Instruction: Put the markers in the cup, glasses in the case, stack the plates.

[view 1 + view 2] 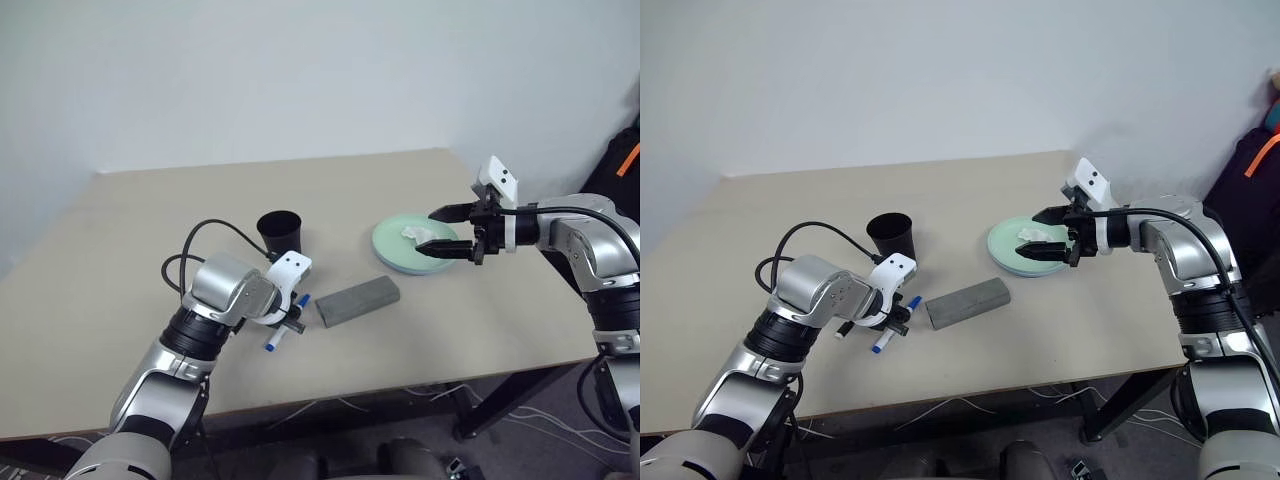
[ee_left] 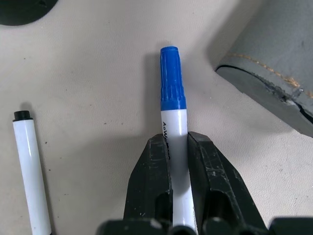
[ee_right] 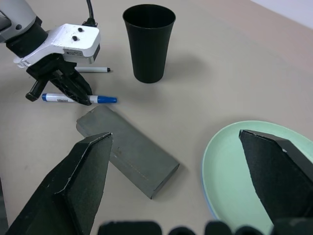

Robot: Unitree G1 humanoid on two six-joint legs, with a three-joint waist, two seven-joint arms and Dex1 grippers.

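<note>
The left end effector (image 2: 178, 161) is clamped on the white barrel of the slim blue-capped marker (image 2: 172, 88), which lies on the beige table (image 1: 120, 260). Black print on the barrel starts with "A"; the rest is hidden. The left wrist view shows a second white marker with a black tip (image 2: 30, 171) lying beside. The grey fabric case (image 1: 358, 300) is closed, at 3 o'clock from the markers; the black tapered plastic cup (image 1: 281, 232) stands at 12 o'clock. The right end effector (image 1: 452, 232) hangs wide apart over the pale mint green plate (image 3: 230, 161), where the head views show a crumpled white tissue (image 1: 414, 233).
</note>
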